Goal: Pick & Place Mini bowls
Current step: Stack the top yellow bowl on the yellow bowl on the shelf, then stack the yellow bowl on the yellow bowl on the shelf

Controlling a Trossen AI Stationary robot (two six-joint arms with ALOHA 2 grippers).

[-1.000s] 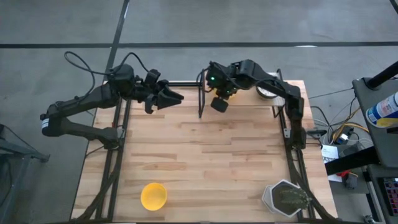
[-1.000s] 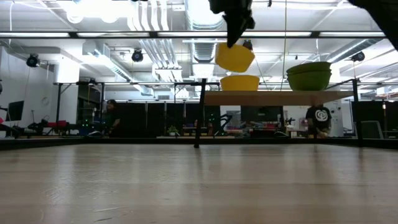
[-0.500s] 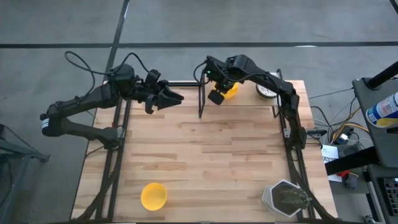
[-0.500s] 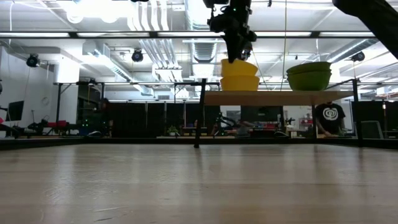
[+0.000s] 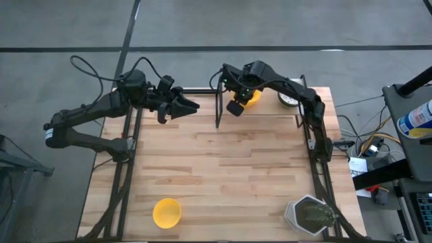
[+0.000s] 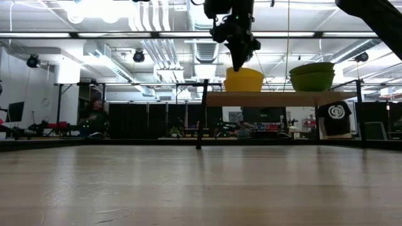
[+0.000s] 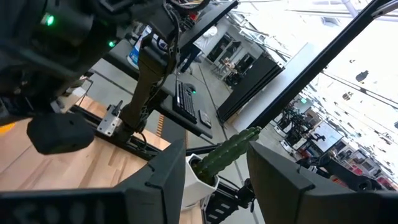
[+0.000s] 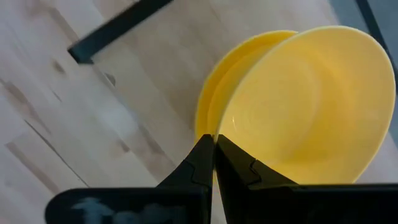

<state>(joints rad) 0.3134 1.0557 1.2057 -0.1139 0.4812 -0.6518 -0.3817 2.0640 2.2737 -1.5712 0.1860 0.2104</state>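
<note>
Two plain yellow mini bowls (image 8: 298,106) are stacked askew on a raised wooden shelf (image 6: 282,98) at the table's far edge, and show as one stack (image 6: 244,80) in the low view. My right gripper (image 8: 213,152) stands over them, shut on the upper bowl. A third yellow bowl (image 5: 167,212) rests on its base near the table's near-left corner. A stack of greenish-looking bowls (image 6: 312,75) stands farther right on the shelf. My left gripper (image 5: 191,106) waits open above the far-left part of the table. My right gripper pinches the rim of the upper yellow bowl (image 8: 219,134) between its two fingers, one inside the bowl and one outside. The fingers (image 6: 240,61) come from above, pointing down. The bowl is held tilted, off-centre in the top of the yellow bowl below it on the shelf.
A grey-white hexagonal container (image 5: 305,214) holding a cactus plant stands at the near-right corner. Black shelf posts (image 5: 217,108) rise at the far edge. The wide wooden tabletop (image 5: 229,169) lies between the shelf and the near objects.
My right gripper has carried the upper yellow bowl toward the far edge and down. The bowl hung tilted above the shelf bowl a second ago; now it is down at the lower one, still tilted. My left arm has kept still.
</note>
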